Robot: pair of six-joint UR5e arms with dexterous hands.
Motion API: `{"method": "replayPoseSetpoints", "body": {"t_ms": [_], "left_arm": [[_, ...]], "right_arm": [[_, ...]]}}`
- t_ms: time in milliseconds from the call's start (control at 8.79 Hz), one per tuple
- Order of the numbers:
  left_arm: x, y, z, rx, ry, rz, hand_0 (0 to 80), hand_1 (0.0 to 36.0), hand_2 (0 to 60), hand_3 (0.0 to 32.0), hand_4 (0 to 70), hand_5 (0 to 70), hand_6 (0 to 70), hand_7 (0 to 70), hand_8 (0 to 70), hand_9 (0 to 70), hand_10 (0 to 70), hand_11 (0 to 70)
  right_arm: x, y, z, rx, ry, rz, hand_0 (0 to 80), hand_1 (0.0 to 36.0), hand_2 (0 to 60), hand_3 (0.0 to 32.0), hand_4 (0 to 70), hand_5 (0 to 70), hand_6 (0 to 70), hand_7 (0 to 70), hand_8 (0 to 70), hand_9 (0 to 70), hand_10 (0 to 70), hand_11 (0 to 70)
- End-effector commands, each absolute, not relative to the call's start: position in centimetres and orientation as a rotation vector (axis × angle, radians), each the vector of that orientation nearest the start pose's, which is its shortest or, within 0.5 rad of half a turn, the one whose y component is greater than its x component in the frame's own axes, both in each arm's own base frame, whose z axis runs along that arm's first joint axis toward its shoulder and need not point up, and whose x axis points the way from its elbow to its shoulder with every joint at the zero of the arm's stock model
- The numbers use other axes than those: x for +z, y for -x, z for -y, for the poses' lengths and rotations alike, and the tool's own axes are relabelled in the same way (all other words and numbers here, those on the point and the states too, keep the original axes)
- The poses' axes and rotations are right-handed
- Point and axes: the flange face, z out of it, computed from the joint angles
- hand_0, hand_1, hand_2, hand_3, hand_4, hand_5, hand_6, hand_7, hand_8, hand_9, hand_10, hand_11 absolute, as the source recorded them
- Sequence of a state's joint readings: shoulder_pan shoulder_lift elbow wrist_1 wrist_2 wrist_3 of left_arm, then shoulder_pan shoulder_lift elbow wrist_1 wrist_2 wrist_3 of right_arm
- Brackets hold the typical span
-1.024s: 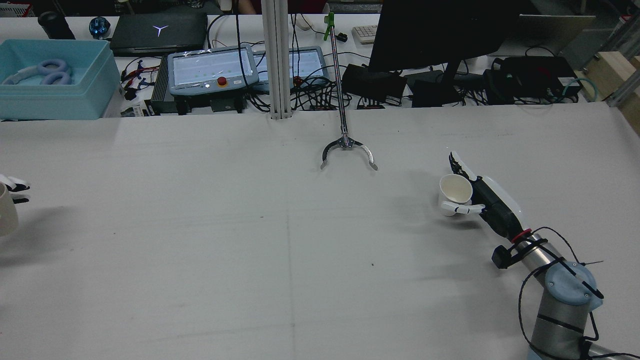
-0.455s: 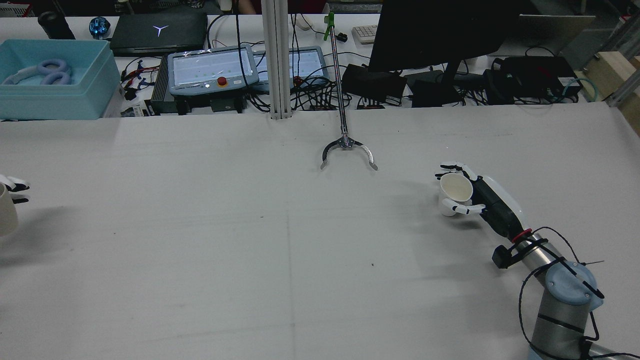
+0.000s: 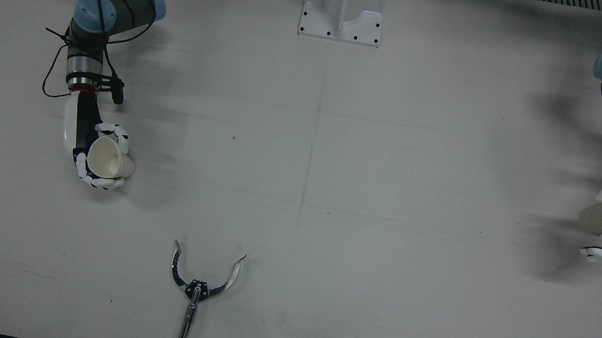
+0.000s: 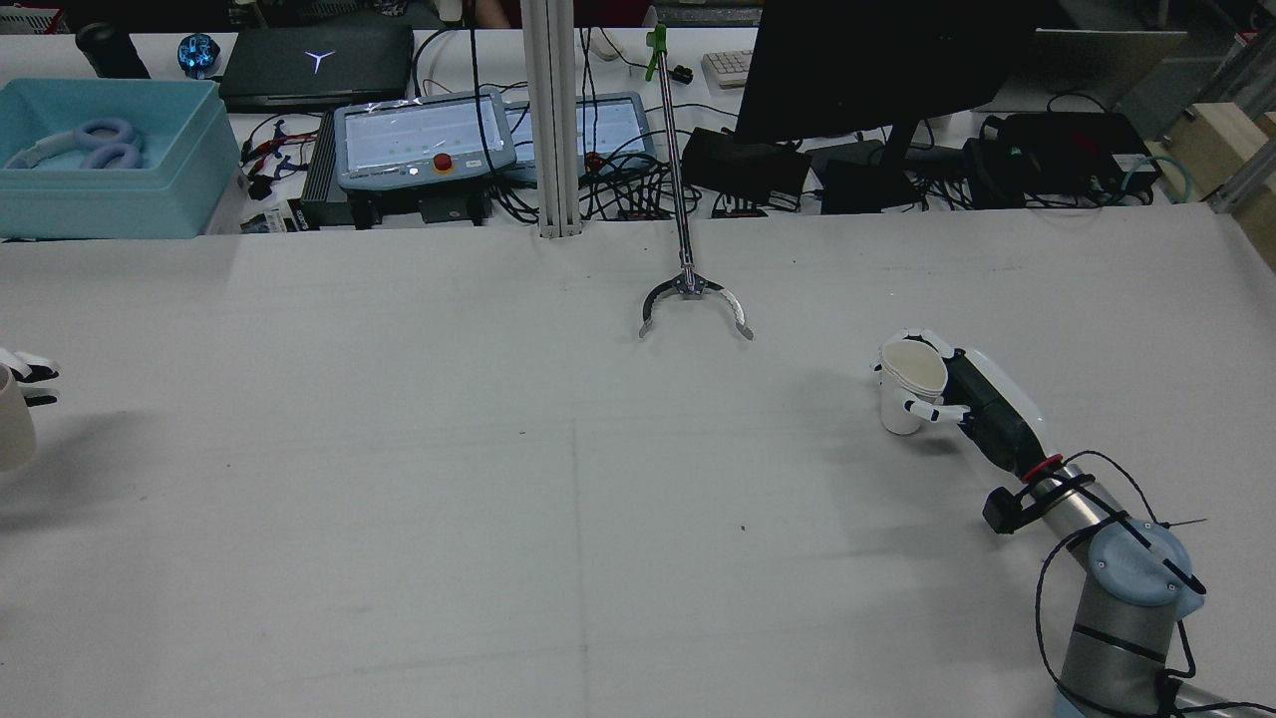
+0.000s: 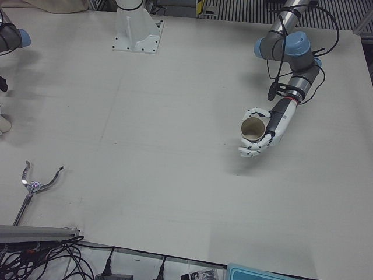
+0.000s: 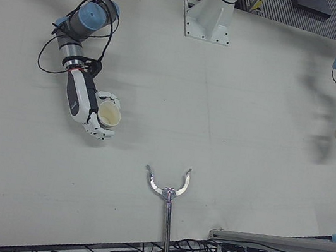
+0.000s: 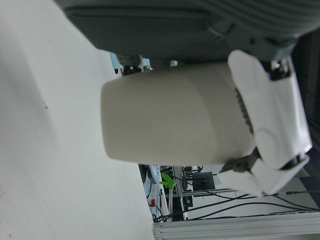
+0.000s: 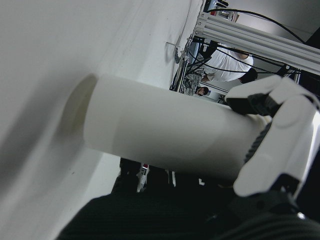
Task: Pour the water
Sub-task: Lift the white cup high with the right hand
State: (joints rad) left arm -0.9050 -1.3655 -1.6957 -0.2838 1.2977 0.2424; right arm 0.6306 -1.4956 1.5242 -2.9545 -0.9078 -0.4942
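My right hand (image 4: 957, 394) is shut on a white paper cup (image 4: 912, 384) on the right side of the table. Its fingers (image 8: 280, 135) wrap the cup (image 8: 165, 135), which leans a little with its base close to the table. From the front, the same hand (image 3: 89, 146) and cup (image 3: 108, 160) sit at the left. At the rear view's far left edge, my left hand (image 4: 30, 374) is shut on a beige cup (image 4: 10, 424). The left-front view shows this hand (image 5: 271, 131) holding that cup (image 5: 254, 128) upright above the table, its shadow below it. The cups stand far apart.
A long reach-grabber tool (image 4: 695, 299) lies at the far middle of the table, claws open toward me. Behind the table's far edge are a blue box (image 4: 110, 160), teach pendants (image 4: 424, 140), a monitor (image 4: 877, 70) and cables. A white pedestal (image 3: 342, 18) stands near me.
My right hand's fingers, stretched out past the white cup a second ago, have curled shut around it, and the cup now sits more upright. The left hand and its cup have not moved.
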Motion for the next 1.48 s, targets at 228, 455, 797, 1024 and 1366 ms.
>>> {"method": "replayPoseSetpoints", "body": {"t_ms": [228, 455, 797, 1024, 1366], "left_arm": [[68.2, -13.5, 43.0, -1.71, 0.225, -2.186, 44.9, 19.0, 51.2, 0.0, 22.9, 44.4, 22.6, 32.9, 16.5, 25.5, 17.6, 26.5], [67.8, -13.6, 43.2, -1.703, 0.228, -2.196, 45.4, 19.5, 52.0, 0.0, 23.4, 45.3, 23.0, 33.5, 16.4, 25.4, 17.6, 26.4], [65.7, -15.0, 44.5, -1.67, 0.24, -2.229, 46.0, 20.6, 53.9, 0.0, 24.3, 48.0, 24.3, 34.8, 16.7, 25.7, 17.5, 26.4], [61.3, -15.9, 45.2, -1.587, 0.202, -2.279, 46.5, 21.5, 54.7, 0.0, 24.9, 49.2, 25.1, 35.7, 17.3, 26.4, 17.7, 26.9], [54.3, -25.8, 44.7, -1.447, 0.338, -2.248, 46.8, 22.0, 54.8, 0.0, 24.5, 49.4, 25.1, 36.1, 17.1, 26.2, 17.7, 26.9]], "right_arm": [[58.0, 25.2, 49.9, -2.065, 0.221, -2.716, 41.8, 25.0, 60.0, 0.0, 7.3, 49.8, 30.1, 41.0, 27.9, 40.8, 23.1, 35.0], [51.8, 23.8, 50.6, -2.018, 0.246, -2.704, 41.6, 24.5, 60.0, 0.0, 7.5, 50.2, 30.2, 41.1, 27.2, 40.0, 22.7, 34.4], [45.7, 23.5, 53.2, -1.874, 0.268, -2.718, 45.2, 26.4, 60.0, 0.0, 9.9, 55.3, 32.4, 44.6, 26.3, 38.6, 21.5, 32.8], [40.3, 24.5, 54.7, -1.758, 0.295, -2.748, 46.0, 26.6, 60.0, 0.0, 11.8, 58.6, 34.1, 47.4, 26.3, 38.7, 21.1, 32.3], [39.6, 21.8, 55.5, -1.827, 0.402, -2.753, 46.9, 28.1, 60.0, 0.0, 11.2, 59.3, 32.4, 45.7, 23.0, 34.2, 19.1, 29.5]]}}
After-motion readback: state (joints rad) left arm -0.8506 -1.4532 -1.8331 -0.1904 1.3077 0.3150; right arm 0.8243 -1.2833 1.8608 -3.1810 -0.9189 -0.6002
